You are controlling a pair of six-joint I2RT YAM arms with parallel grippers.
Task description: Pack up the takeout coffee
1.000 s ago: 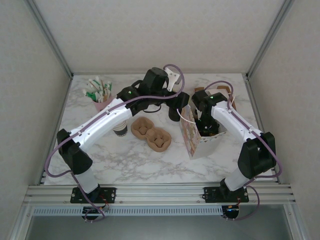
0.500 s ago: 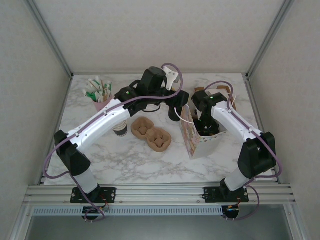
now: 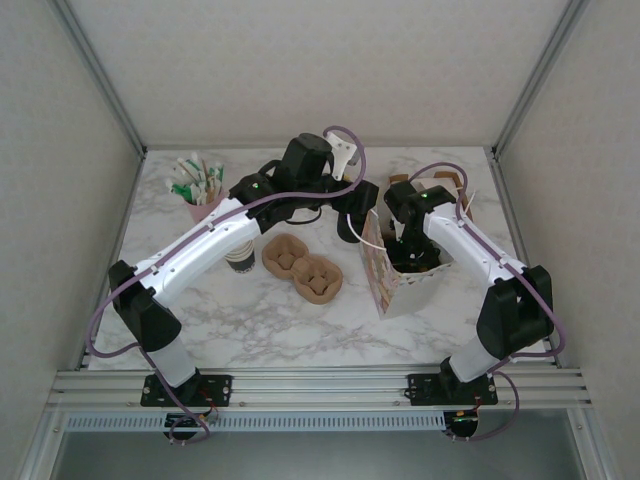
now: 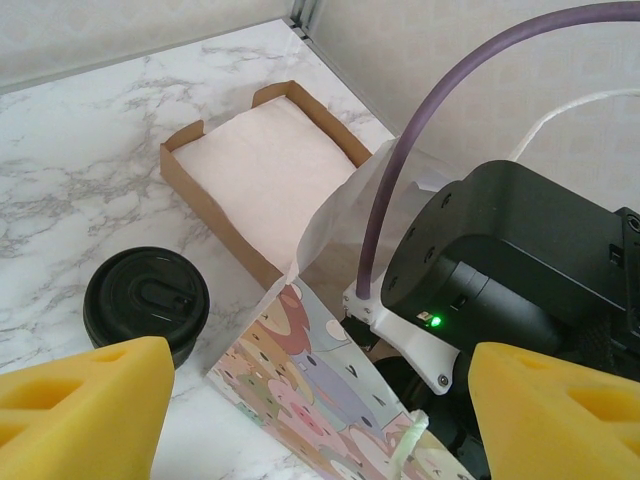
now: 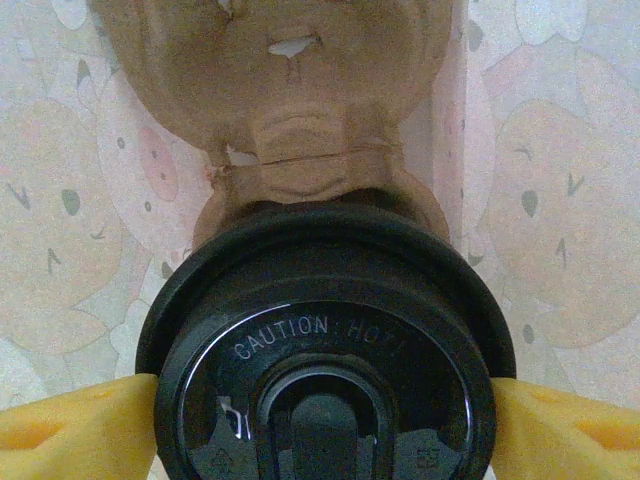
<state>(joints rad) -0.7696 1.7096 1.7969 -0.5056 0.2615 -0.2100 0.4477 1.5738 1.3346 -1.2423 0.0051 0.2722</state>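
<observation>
Takeout coffee [image 5: 325, 350] upright inside the printed paper bag [image 3: 385, 275] — lid up, long axis vertical.
Seated in a pulp carrier [image 5: 300, 90] between the pads [image 5: 60, 430] of the right pincer [image 5: 322, 425] — gripping or released, cannot tell; left pincer [image 4: 320, 410] gapes empty over the white-walled marble desk [image 3: 250, 320].

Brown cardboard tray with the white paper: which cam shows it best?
Left wrist. The tray sits nearly whole in frame, with the white paper filling it. Top external catches just bits of its brown rim behind the right arm.
</observation>
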